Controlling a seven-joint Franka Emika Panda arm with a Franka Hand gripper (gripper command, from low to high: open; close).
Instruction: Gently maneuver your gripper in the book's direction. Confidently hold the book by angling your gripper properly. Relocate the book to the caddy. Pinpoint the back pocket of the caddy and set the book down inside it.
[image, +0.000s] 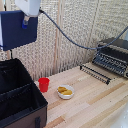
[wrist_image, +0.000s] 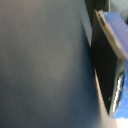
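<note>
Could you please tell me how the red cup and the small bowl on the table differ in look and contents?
The red cup is bright red, narrow and taller than it is wide; the small bowl is white, wide and shallow. The bowl holds something yellowish, while nothing can be seen in the cup from this angle. The cup stands nearer the caddy; the bowl sits toward the exterior view's right. Both rest upright on the wooden table, close together but apart.

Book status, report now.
Gripper shut on the book, held high. Book hangs above the caddy, over its back pocket, not yet inside. Nothing seen between them.
</note>
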